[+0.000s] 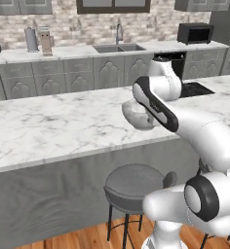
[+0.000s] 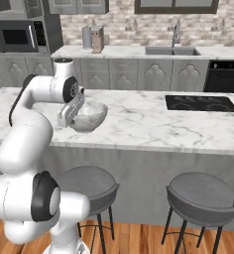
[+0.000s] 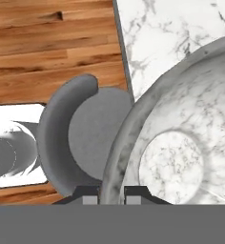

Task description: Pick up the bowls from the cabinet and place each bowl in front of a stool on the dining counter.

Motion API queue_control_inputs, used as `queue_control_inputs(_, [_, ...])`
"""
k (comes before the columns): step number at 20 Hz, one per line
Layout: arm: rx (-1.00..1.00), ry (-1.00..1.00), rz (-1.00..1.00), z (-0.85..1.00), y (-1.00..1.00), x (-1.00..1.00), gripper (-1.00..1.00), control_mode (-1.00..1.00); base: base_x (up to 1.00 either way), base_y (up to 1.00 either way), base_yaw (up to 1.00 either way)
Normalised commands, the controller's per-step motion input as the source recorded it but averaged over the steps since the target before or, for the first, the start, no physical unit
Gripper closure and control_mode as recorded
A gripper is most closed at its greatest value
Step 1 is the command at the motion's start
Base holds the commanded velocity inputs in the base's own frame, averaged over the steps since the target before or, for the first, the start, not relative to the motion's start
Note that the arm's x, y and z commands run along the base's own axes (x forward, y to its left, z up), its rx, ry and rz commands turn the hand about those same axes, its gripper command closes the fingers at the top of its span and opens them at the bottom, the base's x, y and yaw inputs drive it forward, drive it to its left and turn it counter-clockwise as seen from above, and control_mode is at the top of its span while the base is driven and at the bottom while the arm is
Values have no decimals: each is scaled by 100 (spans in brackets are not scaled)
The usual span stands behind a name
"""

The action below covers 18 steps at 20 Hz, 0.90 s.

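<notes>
I hold a grey-white marbled bowl (image 2: 92, 117) (image 1: 135, 116) (image 3: 181, 143) by its near rim, my gripper (image 3: 111, 194) (image 2: 71, 119) shut on it. The bowl sits low over the front edge of the dining counter (image 2: 148, 124) (image 1: 48, 131) (image 3: 157, 28), slightly tilted; whether it touches the marble I cannot tell. Directly below, in front of the counter, stands a round grey stool (image 1: 134, 185) (image 2: 87, 183) (image 3: 81, 138). The cabinet is out of view.
A second stool (image 2: 203, 196) stands to the right. A black cooktop (image 2: 201, 103) (image 1: 192, 89) is set into the counter's right part. Behind are the back worktop with a sink (image 1: 118, 47), a microwave (image 1: 195, 33) and low base cabinets. Wood floor (image 3: 52, 43) lies below.
</notes>
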Motion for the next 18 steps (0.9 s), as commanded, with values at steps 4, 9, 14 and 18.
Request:
queue_control_inputs(4, [4, -14, 6, -47, 0, 23, 100, -100, 0, 0, 0])
queue_control_inputs(9, [0, -5, 11, -40, 0, 35, 100, -100, 0, 0, 0])
queue_control_inputs(14, [-3, 4, 6, -26, 4, 53, 100, -100, 0, 0, 0])
queue_control_inputs(18, [-6, 6, 1, -10, 4, 47, 100, -100, 0, 0, 0])
